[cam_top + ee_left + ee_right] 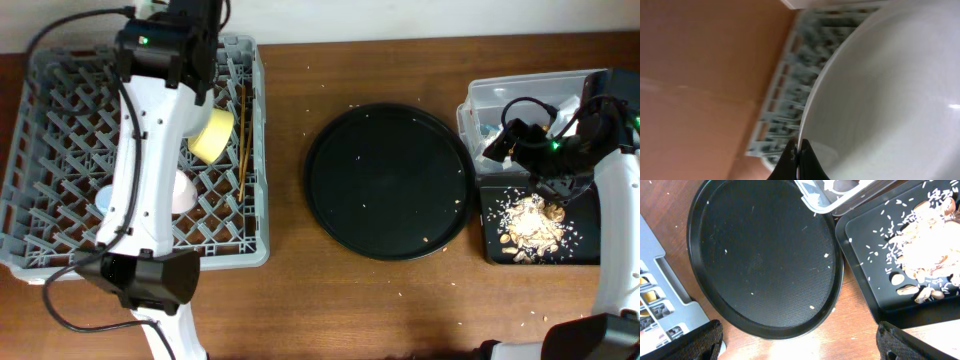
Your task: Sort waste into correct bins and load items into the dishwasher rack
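A brown wooden table beneath a pale wall.
We see the table (300, 300) filling nearly the whole overhead view, its wood a warm reddish brown. A plain white wall (420, 15) borders it at 12 o'clock. Soft light leaves a pale sheen on the wood at 6 o'clock in the right wrist view.

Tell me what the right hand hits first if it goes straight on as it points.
Probably the big round black tray, which fills the view ahead between the right hand's open fingers. Depth is unclear; it could meet the table beside the tray's rim instead.
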{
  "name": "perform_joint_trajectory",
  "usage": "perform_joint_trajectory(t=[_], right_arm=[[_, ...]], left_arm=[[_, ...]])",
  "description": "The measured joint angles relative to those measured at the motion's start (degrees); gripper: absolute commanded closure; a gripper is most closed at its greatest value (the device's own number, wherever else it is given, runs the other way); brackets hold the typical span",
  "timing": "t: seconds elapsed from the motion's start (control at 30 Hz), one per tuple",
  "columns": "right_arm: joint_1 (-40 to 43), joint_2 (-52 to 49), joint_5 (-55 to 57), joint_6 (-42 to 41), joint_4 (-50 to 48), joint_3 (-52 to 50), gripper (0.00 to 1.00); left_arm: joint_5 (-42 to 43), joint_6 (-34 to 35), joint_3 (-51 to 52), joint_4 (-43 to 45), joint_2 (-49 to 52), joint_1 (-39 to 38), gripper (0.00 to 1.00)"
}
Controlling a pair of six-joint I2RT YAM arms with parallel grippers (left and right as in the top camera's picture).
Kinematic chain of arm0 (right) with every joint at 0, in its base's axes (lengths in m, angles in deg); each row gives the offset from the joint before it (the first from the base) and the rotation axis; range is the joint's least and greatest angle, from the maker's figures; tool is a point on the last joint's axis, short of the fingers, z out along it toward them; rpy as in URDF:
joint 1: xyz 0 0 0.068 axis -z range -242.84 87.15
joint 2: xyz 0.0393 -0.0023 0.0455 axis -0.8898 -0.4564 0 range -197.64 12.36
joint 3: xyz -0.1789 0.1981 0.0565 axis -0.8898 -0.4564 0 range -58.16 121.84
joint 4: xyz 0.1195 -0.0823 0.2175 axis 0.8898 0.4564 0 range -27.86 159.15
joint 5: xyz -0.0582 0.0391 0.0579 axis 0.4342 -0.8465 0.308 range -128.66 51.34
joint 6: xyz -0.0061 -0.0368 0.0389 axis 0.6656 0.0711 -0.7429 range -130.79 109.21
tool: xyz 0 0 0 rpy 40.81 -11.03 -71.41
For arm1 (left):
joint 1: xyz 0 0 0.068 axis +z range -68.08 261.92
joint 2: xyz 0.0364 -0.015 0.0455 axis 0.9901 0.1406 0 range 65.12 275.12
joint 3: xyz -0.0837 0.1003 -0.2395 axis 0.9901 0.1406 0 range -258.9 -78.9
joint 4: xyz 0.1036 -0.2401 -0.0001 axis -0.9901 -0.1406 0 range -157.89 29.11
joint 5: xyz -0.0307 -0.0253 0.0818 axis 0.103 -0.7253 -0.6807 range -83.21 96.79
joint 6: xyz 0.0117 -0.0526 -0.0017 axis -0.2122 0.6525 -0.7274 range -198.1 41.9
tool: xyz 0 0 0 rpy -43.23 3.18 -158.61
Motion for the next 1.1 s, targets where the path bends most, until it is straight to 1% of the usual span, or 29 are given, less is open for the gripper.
perform_joint_trajectory(t=[0.03, 0.07, 0.13, 0.23, 0.27, 0.3, 0.33, 0.37, 0.43, 0.47, 0.5, 0.57, 0.6, 0.63, 0.67, 0.7, 0.73, 0.77, 0.8, 0.83, 0.87, 0.93, 1.03, 1.07, 1.1], right_arm=[[0.0, 0.0, 0.0, 0.0, -0.2, 0.0, 0.02], [0.0, 0.0, 0.0, 0.0, -0.3, 0.0, 0.01], [0.0, 0.0, 0.0, 0.0, -0.4, 0.0, 0.02], [0.0, 0.0, 0.0, 0.0, -0.5, 0.0, 0.02], [0.0, 0.0, 0.0, 0.0, -0.5, 0.0, 0.02], [0.0, 0.0, 0.0, 0.0, -0.5, 0.0, 0.01], [0.0, 0.0, 0.0, 0.0, -0.5, 0.0, 0.01], [0.0, 0.0, 0.0, 0.0, -0.5, 0.0, 0.02], [0.0, 0.0, 0.0, 0.0, -0.5, 0.0, 0.02], [0.0, 0.0, 0.0, 0.0, -0.5, 0.0, 0.02], [0.0, 0.0, 0.0, 0.0, -0.5, 0.0, 0.02], [0.0, 0.0, -0.7, 0.0, -0.6, 0.0, 0.00], [0.0, 0.0, -1.0, 0.0, -0.3, 0.0, 0.01], [-0.4, 0.0, -1.7, 2.2, 0.2, 0.0, 0.01], [-1.4, 0.0, -2.3, 3.7, 0.3, 0.0, 0.02], [-3.9, 0.8, -3.1, 5.4, 0.0, -0.1, 0.02], [-9.6, 3.8, -4.4, 7.6, -0.2, -0.3, 0.02], [-15.7, 8.6, -5.0, 8.7, -0.5, -0.4, 0.02], [-20.7, 14.1, -4.5, 9.5, -1.6, -0.3, 0.02], [-24.1, 18.2, -3.6, 9.7, -2.1, -0.3, 0.02], [-28.3, 22.1, -3.4, 9.6, -2.1, -0.3, 0.02], [-30.3, 22.3, -3.3, 9.6, -2.1, -0.3, 0.02], [-30.4, 20.7, -2.7, 9.6, -1.0, -0.3, 0.01], [-30.5, 20.3, 0.4, 10.5, -2.0, -0.3, 0.01], [-30.6, 20.5, 5.6, 12.0, -8.1, -0.9, 0.02]], left_arm=[[-4.9, -0.2, 2.2, 2.5, 0.0, 2.0, 1.00], [-6.8, 0.0, 4.1, 4.2, 0.1, 3.1, 1.00], [-10.8, 0.7, 10.8, 11.1, 0.2, 5.4, 1.00], [-13.6, 1.5, 25.2, 24.8, 0.7, 5.9, 1.00], [-14.3, 1.5, 29.0, 28.5, 0.7, 5.9, 1.00], [-14.3, 1.5, 30.9, 29.7, 0.7, 5.9, 0.98], [-14.3, 1.5, 32.4, 29.8, 0.7, 5.7, 0.86], [-14.6, 1.5, 32.4, 30.0, 0.7, 5.3, 0.76], [-14.9, 0.8, 32.4, 29.9, 0.7, 1.1, 0.73], [-14.3, 0.7, 32.4, 29.5, 0.7, -2.2, 0.56], [-12.6, 0.6, 32.4, 29.0, 0.7, -5.4, 0.43], [-10.5, 0.7, 32.4, 28.1, 0.7, -8.7, 0.41], [-8.2, 0.5, 32.4, 26.2, 0.6, -10.5, 0.39], [-4.0, 0.5, 32.4, 24.4, -0.7, -11.9, 0.35], [4.9, 0.4, 32.4, 24.0, -6.1, -13.1, 0.24], [13.3, 0.5, 32.3, 23.4, -11.4, -13.0, 0.01], [20.7, 0.5, 32.3, 22.0, -19.3, -12.5, 0.01], [25.5, 0.6, 32.1, 19.1, -28.3, -12.2, 0.01], [28.2, 0.6, 30.9, 15.5, -35.4, -12.2, 0.01], [29.9, 0.7, 30.6, 10.9, -39.6, -12.1, 0.01], [31.2, 0.7, 30.6, 7.6, -40.9, -12.1, 0.01], [32.0, 0.6, 30.7, 7.7, -39.8, -12.1, 0.01], [32.3, 0.7, 30.8, 7.6, -39.6, -12.1, 0.01], [32.3, 0.7, 30.8, 7.6, -39.6, -12.1, 0.01], [32.3, 0.6, 30.8, 7.6, -39.6, -12.1, 0.01]])
